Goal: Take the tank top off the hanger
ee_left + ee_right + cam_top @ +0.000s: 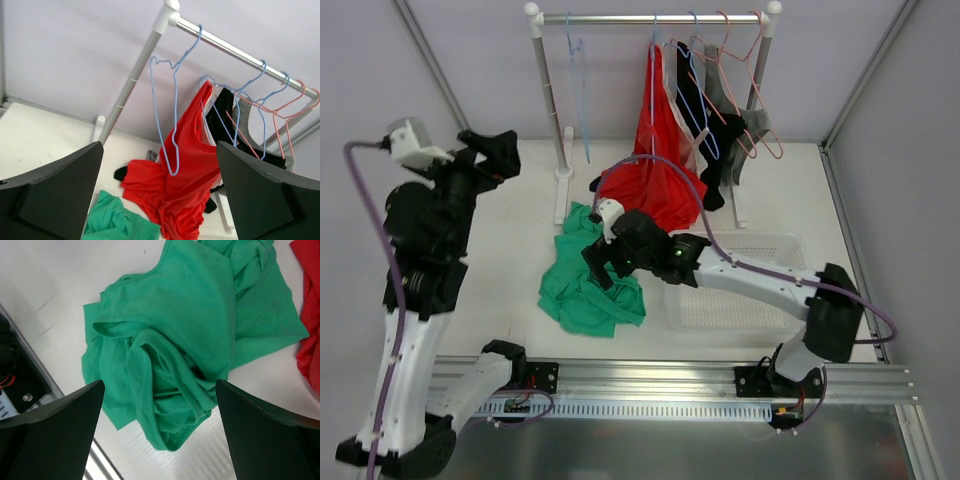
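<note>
The red tank top [192, 165], hanging at 12 o'clock, is judged light, limp and non-fragile; grasp beside the shoulder strap [204, 97]. Left gripper [159, 145] and right gripper [159, 382] stand wide, empty.

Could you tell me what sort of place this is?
Probably a robotics lab test cell, not a home: a small clothes rack with wire hangers stands on a white table walled by plain panels, with a laundry basket beside it.
</note>
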`<action>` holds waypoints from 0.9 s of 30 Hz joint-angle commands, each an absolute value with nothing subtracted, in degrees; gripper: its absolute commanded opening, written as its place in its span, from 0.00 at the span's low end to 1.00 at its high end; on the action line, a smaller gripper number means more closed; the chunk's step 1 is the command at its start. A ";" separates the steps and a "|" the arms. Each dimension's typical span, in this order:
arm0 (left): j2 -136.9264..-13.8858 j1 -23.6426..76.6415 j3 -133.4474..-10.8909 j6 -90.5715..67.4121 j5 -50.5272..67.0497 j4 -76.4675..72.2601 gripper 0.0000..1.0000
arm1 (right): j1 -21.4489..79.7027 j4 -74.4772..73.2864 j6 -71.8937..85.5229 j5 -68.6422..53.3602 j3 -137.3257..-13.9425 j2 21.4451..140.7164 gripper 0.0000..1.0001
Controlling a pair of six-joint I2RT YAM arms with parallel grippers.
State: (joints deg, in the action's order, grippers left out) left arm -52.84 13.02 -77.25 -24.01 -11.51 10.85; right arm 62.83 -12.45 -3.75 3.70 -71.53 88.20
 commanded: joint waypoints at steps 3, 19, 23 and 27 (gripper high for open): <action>-39.22 12.66 -67.34 -22.50 -18.72 21.60 0.99 | 62.75 -15.99 -9.67 8.77 -85.67 104.46 1.00; -10.38 12.66 -44.13 -16.70 -14.14 39.29 0.99 | 65.30 -24.61 5.70 13.61 -94.67 128.59 0.76; -8.88 12.66 -44.47 -15.73 -14.75 39.20 0.99 | 65.65 -21.01 5.10 17.40 -89.66 121.76 0.00; -8.53 12.66 -44.21 -15.64 -13.18 39.20 0.99 | 66.44 -17.58 2.82 16.00 -84.39 110.06 0.00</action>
State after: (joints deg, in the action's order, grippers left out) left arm -9.15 13.02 -43.94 -16.99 -13.85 39.99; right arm 65.65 -16.91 3.38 15.27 -86.70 119.59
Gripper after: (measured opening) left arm 0.986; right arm 0.146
